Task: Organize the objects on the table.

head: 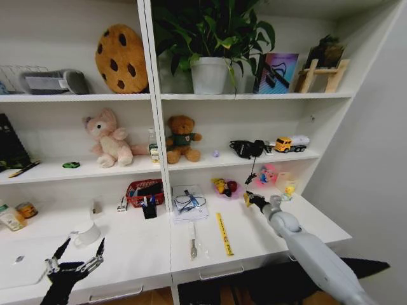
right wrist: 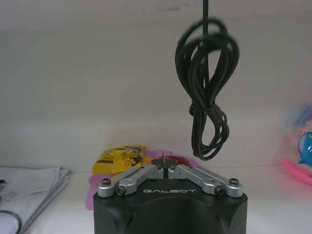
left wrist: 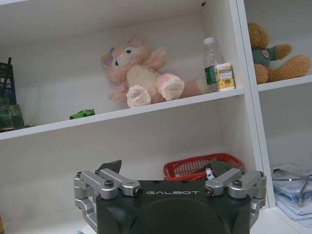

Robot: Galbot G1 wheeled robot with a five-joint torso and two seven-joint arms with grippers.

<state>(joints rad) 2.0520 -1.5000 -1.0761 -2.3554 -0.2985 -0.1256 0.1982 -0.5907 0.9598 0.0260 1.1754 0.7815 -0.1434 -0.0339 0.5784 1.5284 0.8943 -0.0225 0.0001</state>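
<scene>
— Where do our pincers stand?

— Our right pincer (head: 249, 199) is out over the right half of the counter (head: 267, 235), fingers drawn together on nothing we can make out, below the dangling black cable (right wrist: 207, 97). Our left pincer (head: 77, 249) hovers near the counter's left front, fingers spread apart, just by the white mug (head: 87, 234).

— How far along are we?

— Partway, we'd judge. The green toy car (head: 71, 164) and a pen (head: 24, 168) sit on the left middle shelf, the bottle (head: 152, 145) beside the pink plush (head: 109, 138). The yellow ruler (head: 224, 234) lies on the counter.
</scene>
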